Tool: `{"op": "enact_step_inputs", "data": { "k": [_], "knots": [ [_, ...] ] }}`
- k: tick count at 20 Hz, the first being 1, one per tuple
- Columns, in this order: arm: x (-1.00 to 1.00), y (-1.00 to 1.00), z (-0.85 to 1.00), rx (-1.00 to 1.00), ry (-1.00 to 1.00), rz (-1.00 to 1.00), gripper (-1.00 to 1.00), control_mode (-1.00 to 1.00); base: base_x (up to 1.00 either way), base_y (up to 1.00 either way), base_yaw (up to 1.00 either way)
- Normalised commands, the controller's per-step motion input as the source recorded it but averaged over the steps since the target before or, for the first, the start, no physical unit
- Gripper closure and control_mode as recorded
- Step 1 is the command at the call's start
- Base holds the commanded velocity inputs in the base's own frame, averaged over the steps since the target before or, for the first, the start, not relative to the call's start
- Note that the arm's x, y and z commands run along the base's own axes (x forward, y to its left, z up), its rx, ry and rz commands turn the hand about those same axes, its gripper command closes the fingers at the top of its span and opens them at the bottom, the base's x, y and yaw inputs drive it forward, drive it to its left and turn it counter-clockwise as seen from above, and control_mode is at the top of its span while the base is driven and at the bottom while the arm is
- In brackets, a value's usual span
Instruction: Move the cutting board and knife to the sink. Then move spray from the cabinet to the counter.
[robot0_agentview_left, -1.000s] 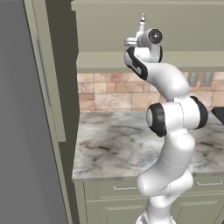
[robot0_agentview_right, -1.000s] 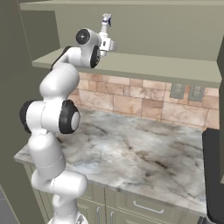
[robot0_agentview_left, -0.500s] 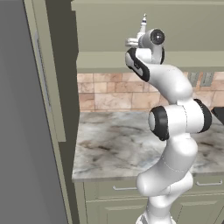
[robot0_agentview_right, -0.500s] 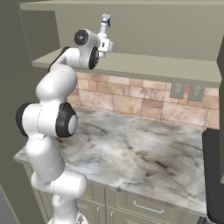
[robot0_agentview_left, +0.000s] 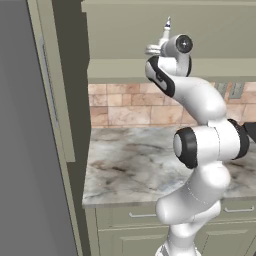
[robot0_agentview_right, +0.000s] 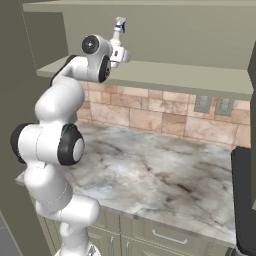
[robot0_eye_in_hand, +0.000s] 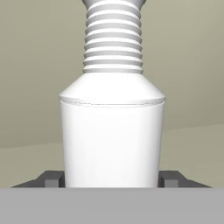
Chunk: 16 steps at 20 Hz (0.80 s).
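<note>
Spray (robot0_agentview_left: 167, 26) is held in the pincer in the left base view, where the arm is folded up high, wrist level with the shelf, so the pincer (robot0_agentview_left: 156, 48) meets the bottle sideways

From the right base view, the bottle's blue-tipped nozzle pokes above the hand; the tabletop (robot0_agentview_right: 150, 170) below lies well apart, ready to receive it

Seen from the hand, the white body sits squarely between both fingertips (robot0_eye_in_hand: 51, 180), which stand wide at its sides and press it
</note>
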Motion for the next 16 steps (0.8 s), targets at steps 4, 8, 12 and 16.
{"op": "enact_step_inputs", "data": {
  "k": [4,8,12,16],
  "knots": [
    [-0.34,0.00,0.00,0.02,0.00,0.00,1.00,-1.00,0.00,0.00,0.00],
    [-0.38,0.00,0.00,0.03,0.00,0.00,1.00,-1.00,0.00,0.00,0.00],
    [-0.41,0.00,0.01,0.03,0.00,0.00,1.00,-1.00,0.00,0.00,0.00],
    [-0.47,0.00,0.02,0.04,0.00,0.00,1.00,-1.00,0.00,0.00,0.00]
  ]
}}
